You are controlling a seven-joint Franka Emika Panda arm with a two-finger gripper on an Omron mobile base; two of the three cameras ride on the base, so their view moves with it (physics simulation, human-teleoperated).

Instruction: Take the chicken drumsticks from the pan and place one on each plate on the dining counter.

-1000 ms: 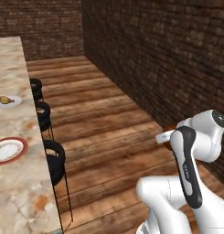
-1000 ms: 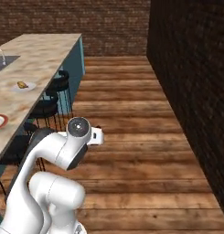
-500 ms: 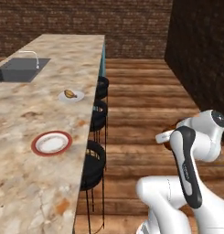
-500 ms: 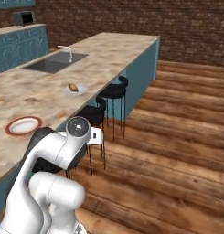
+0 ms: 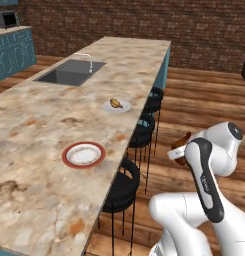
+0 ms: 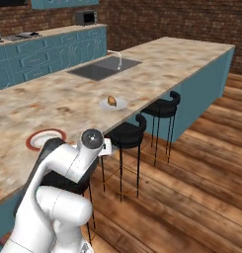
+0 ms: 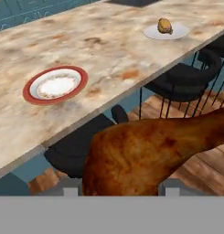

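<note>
Now that the base has swung toward the dining counter (image 5: pixel 39 150), the gripper (image 7: pixel 118 189) stays clamped on 1 drumstick (image 7: pixel 150 153), with the empty plate (image 5: pixel 84 154) near.

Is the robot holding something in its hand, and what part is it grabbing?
Yes. The gripper is shut on a chicken drumstick, pinching its thick meaty end; the thin bone end sticks out sideways.

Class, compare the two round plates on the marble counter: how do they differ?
The nearer round plate shows a bold red-brown rim and lies empty; the farther round plate looks plain white and carries a brown chicken drumstick, closer to the built-in sink. Both lie flat on the beige marble counter.
</note>
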